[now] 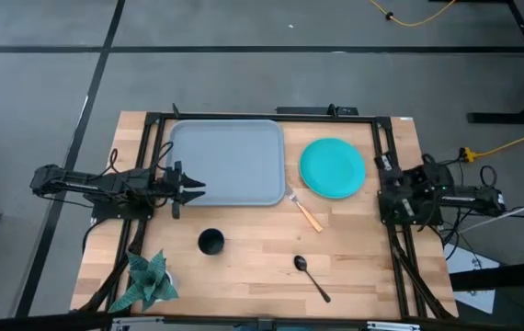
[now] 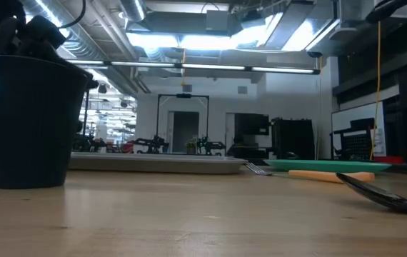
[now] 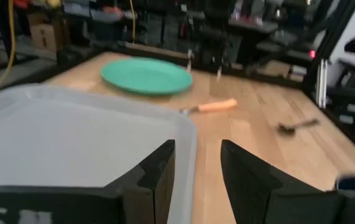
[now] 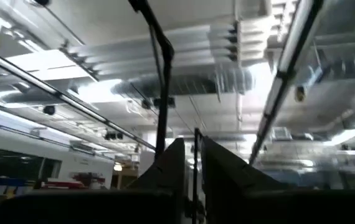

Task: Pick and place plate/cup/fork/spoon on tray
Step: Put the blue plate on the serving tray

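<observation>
- Left gripper (image 1: 195, 187) sits at the left edge of the tray (image 1: 228, 162), well above its rim. Its two fingers (image 3: 156, 180) are a little apart and hold nothing.
- Right gripper (image 4: 193, 168) is folded up at the right side of the table (image 1: 262, 267) and is moving. It points up at the ceiling. Its fingers are almost together, with only a thin gap, and hold nothing.
- The tray is big and grey-blue. It lies flat at the back of the table, left of the middle. Nothing is on it.
- The plate (image 1: 332, 167) is round and turquoise. It lies on the wood just to the right of the tray, not touching it.
- The fork (image 1: 306, 211) has an orange handle. It lies on a slant between the tray and the plate, with its silver end near the tray's front right corner.
- The cup (image 1: 210, 242) is small and dark. It stands up on the wood in front of the tray.
- The spoon (image 1: 311, 277) is dark and thin. It lies on the wood near the front of the table, to the right of the cup and well apart from it.
- A small green plant (image 1: 147, 280) stands at the front left corner of the table.
</observation>
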